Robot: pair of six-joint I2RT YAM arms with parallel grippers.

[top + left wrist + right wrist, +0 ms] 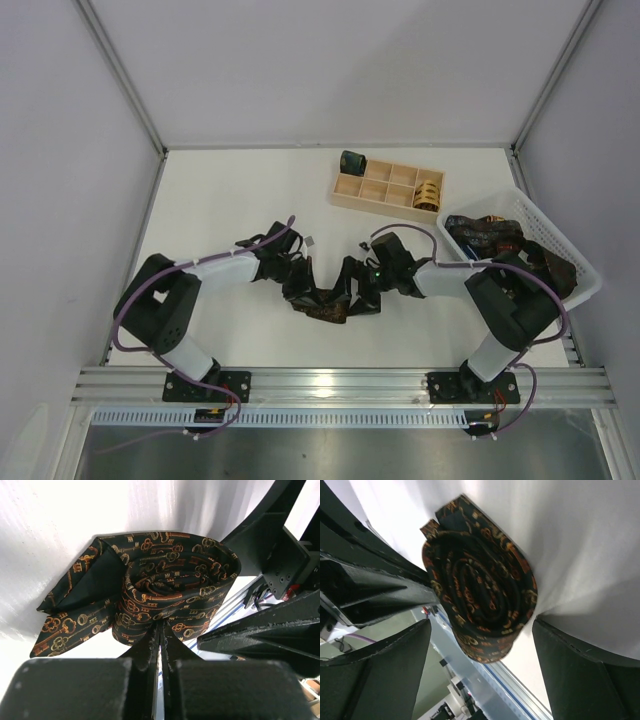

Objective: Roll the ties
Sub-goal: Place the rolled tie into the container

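Note:
A dark tie (pixel 325 305) with a gold and orange key pattern lies on the white table between the two arms, rolled into a loose coil (pixel 175 590) with its tail end loose on the left. My left gripper (pixel 161 627) is shut, its tips pinching the near edge of the coil. On either side of the coil (pixel 480 595) stand the fingers of my right gripper (pixel 481 625), open wide and not touching it. Two rolled ties sit in the wooden tray, one dark green (pixel 352 161) and one tan-gold (pixel 428 193).
The pale wooden compartment tray (pixel 385 185) stands at the back centre-right. At the right edge a white mesh basket (pixel 560 240) holds several unrolled dark ties (pixel 490 238). The aluminium rail (pixel 340 380) runs along the near table edge, in front of the coil.

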